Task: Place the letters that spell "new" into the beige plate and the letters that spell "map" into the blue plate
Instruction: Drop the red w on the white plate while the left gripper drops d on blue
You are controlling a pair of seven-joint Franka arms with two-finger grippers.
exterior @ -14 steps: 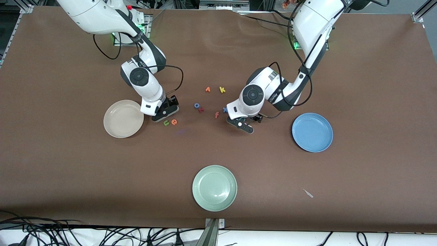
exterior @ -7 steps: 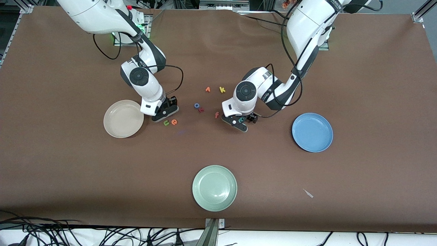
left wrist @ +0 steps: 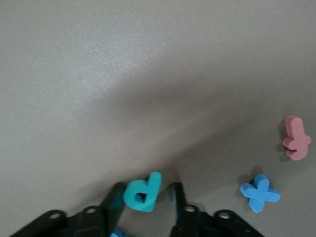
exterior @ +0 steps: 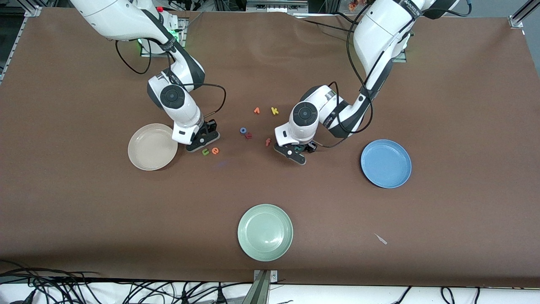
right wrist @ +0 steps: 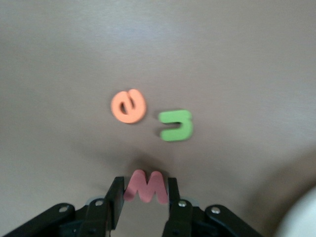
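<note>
left claw (left wrist: 144,205) down at the bench (exterior: 455,105), closing on the teal p (left wrist: 143,192); blue x (left wrist: 259,192) just beside. right claw (right wrist: 144,200) nipped on the pink-red w (right wrist: 146,185), near the beige plate (exterior: 147,157); orange e (right wrist: 128,105) and green n (right wrist: 176,125) lie close by. foam looks light, squashy: grip across the thickest stroke, gently. blue plate (exterior: 386,163) well apart.

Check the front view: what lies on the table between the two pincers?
Between the right pincer and the left pincer lie a blue ring-shaped letter, a dark red letter touching it, and an orange f.
</note>
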